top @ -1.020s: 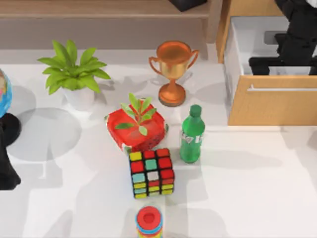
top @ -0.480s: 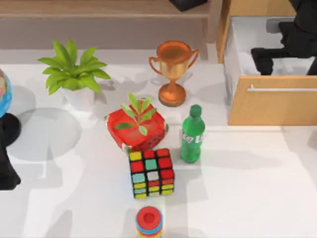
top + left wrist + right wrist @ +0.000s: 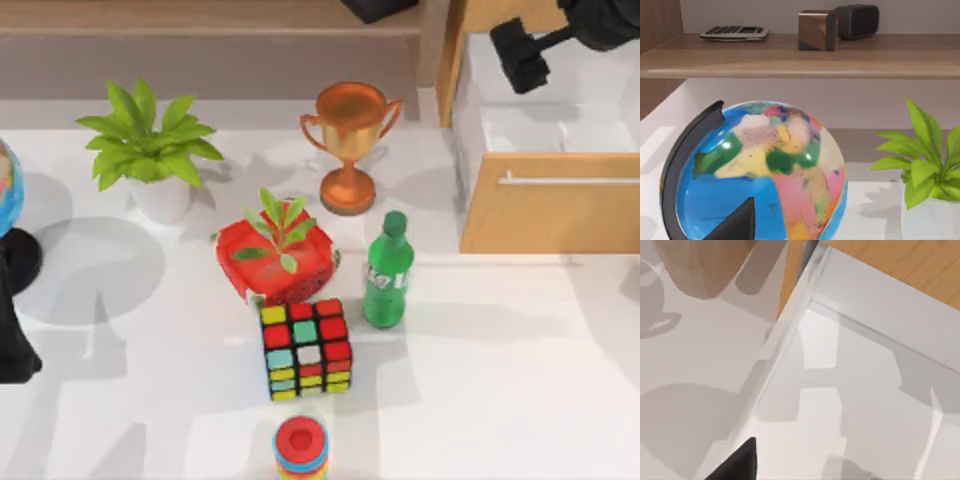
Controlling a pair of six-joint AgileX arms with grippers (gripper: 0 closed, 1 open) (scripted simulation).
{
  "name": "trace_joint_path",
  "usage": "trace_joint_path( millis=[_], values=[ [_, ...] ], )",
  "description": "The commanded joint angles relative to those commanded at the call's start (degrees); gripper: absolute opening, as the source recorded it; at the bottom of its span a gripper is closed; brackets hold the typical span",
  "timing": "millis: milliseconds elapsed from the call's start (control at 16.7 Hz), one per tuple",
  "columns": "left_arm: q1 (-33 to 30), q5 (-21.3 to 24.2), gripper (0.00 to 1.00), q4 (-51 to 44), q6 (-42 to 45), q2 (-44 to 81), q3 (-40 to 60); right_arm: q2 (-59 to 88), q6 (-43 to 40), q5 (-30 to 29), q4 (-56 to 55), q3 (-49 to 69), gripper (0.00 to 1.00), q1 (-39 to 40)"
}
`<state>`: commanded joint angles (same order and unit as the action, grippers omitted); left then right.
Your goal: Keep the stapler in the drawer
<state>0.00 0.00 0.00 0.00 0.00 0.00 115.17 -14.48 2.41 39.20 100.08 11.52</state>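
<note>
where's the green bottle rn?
In the top view the green bottle stands upright near the table's middle, just right of the red gift box and Rubik's cube, in front of the bronze trophy.

globe (image 3: 8, 190) cut by left edge, ring stack (image 3: 301, 450) cropped

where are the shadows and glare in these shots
Top view: soft grey shadows spread over the table, one stretching right from the green bottle. Left wrist view: a small bright highlight sits on the globe. Right wrist view: blocky grey shadows fall across the white inside of the drawer.
</note>
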Motion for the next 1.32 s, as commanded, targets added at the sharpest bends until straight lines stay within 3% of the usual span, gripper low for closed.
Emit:
trace_joint_path(
  millis=[480,840,1320],
  values=[
    [0.0,0.0,1.0,0.0,0.0,0.0,0.0,-15.9,-26.2,0.1,-55.7,-34.2,1.0,11.1],
    [0.0,0.0,1.0,0.0,0.0,0.0,0.0,-18.5,-45.8,-4.6,-95.0,-60.1,1.0,16.3],
    [0.0,0.0,1.0,0.0,0.0,0.0,0.0,-9.3,-66.5,-16.2,-130.3,-83.2,1.0,15.3]
  ],
)
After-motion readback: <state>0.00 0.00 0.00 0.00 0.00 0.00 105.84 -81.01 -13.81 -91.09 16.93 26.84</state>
